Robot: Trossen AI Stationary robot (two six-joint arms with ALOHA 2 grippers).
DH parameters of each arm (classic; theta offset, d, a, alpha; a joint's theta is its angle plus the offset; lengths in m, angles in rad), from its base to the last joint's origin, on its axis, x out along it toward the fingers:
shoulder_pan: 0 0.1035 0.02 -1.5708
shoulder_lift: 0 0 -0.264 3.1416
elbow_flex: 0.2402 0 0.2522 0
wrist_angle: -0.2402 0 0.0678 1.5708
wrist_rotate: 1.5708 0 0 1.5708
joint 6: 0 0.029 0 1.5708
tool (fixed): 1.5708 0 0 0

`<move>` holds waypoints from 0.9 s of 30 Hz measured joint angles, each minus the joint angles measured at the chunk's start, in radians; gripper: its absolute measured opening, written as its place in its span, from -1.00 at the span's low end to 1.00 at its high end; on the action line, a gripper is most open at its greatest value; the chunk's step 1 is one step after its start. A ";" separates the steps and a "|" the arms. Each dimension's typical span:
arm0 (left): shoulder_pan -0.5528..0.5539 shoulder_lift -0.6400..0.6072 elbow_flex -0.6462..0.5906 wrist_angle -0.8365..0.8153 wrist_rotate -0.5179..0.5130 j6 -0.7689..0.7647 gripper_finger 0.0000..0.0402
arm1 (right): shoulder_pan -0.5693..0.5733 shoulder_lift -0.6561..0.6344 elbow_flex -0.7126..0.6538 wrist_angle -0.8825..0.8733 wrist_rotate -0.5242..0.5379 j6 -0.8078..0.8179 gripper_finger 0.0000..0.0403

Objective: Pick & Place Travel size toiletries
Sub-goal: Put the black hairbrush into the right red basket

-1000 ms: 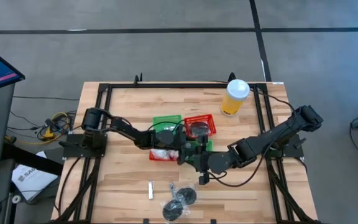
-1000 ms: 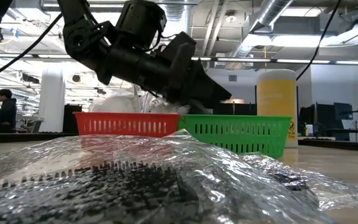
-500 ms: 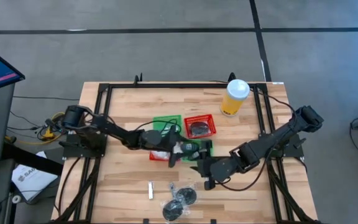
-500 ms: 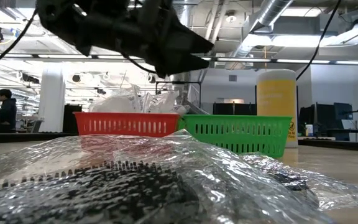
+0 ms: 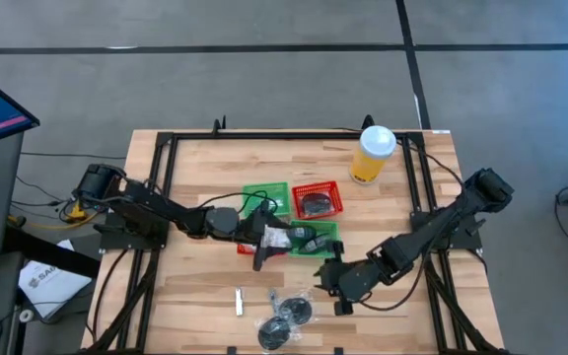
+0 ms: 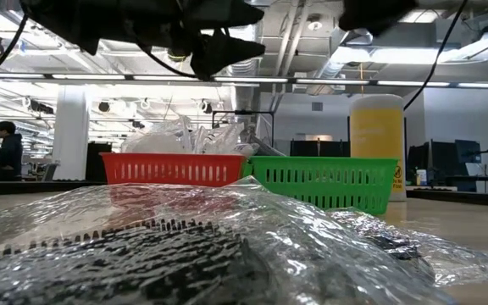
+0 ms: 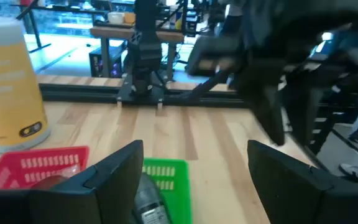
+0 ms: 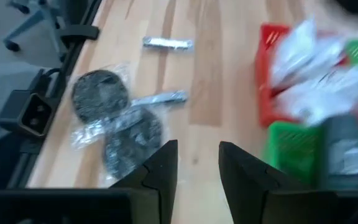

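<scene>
I saw the left gripper (image 5: 261,258) hanging over the near edge of a red mesh basket (image 5: 247,247) in the middle of the wooden table (image 5: 195,296), and its two dark fingers (image 7: 114,171) were spread wide apart with nothing between them. That red basket held white puffy packets (image 5: 256,243), heaped up above its rim. Just beside it sat a green mesh basket (image 5: 325,233) with a dark grey thing lying inside, but I could not tell what that thing was. Two more small baskets sat behind these, a green one (image 5: 264,192) and a red one (image 5: 317,199) with a dark round thing in it. The right gripper (image 5: 341,299) was in the air over bare wood near the front, and its fingers (image 8: 160,168) stood a little apart and held nothing. Close to the front edge lay two dark grey round discs in crinkly clear wrap (image 5: 284,321), touching each other, with a thin silvery tube (image 8: 157,98) resting against the wrap. Another thin silvery-white tube (image 5: 239,301) lay by itself a bit to the left of them. A tall yellow cup with a white lid (image 5: 372,154) stood far back near the table's right corner. From table height I saw a person (image 6: 8,148) far off in the room.
</scene>
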 joint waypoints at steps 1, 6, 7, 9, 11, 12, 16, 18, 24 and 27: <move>-0.003 -0.002 0.000 0.001 0.000 0.000 0.38 | 0.003 0.010 -0.014 0.017 -0.002 0.025 -0.46; -0.014 -0.003 -0.001 -0.001 0.000 0.000 0.38 | 0.028 0.031 -0.089 0.112 -0.007 0.122 -0.46; -0.018 -0.003 -0.001 -0.002 0.000 0.000 0.38 | 0.028 0.040 -0.106 0.140 -0.006 0.139 -0.46; -0.025 -0.003 -0.001 -0.004 0.000 0.000 0.38 | 0.034 0.060 -0.138 0.160 -0.007 0.170 -0.46; -0.034 -0.003 -0.001 -0.003 0.000 0.000 0.38 | 0.036 0.095 -0.140 0.214 -0.006 0.199 -0.46; -0.038 -0.003 -0.001 -0.004 0.000 0.000 0.38 | 0.036 0.111 -0.142 0.227 -0.006 0.209 -0.46; -0.056 -0.003 -0.001 -0.007 0.000 0.000 0.38 | 0.035 0.198 -0.147 0.263 -0.007 0.254 -0.46; -0.065 -0.003 -0.001 -0.009 0.000 0.000 0.38 | 0.033 0.225 -0.146 0.281 -0.006 0.285 -0.46; -0.082 -0.003 -0.001 -0.014 -0.026 0.000 0.38 | 0.018 0.263 -0.146 0.268 0.002 0.369 -0.46; -0.082 -0.003 -0.001 -0.015 -0.028 0.000 0.38 | 0.012 0.277 -0.146 0.273 0.002 0.404 -0.46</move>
